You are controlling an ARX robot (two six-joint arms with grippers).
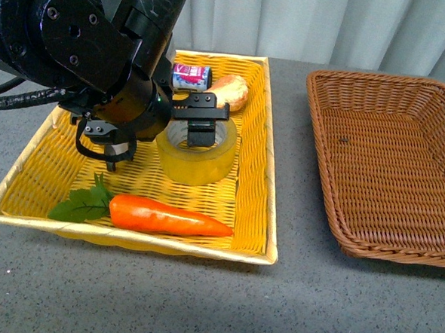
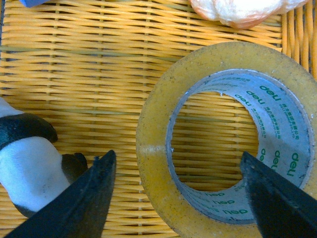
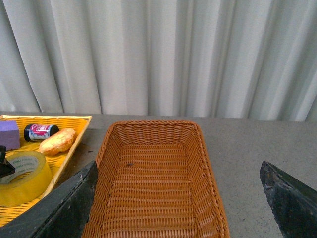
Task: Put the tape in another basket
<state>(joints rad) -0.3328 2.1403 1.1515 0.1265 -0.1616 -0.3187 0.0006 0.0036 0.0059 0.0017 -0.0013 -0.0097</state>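
The tape (image 1: 196, 161), a yellowish roll with a white printed core, lies flat in the yellow basket (image 1: 272, 215). My left gripper (image 1: 155, 136) is open low over it. In the left wrist view the tape (image 2: 151, 148) fills the right side, and the gripper (image 2: 183, 198) straddles its wall, with one finger outside the roll and one over the hole. The brown wicker basket (image 1: 388, 169) stands empty on the right. My right gripper (image 3: 178, 208) is open and empty above the brown basket (image 3: 153, 183). The tape (image 3: 22, 181) also shows in that view.
In the yellow basket lie a carrot (image 1: 166, 216) at the front, a bread roll (image 1: 231, 91) and a small can (image 1: 192, 76) at the back, a purple block (image 3: 9, 135), and a black-and-white toy (image 2: 25, 168) beside the left finger. Grey table, curtain behind.
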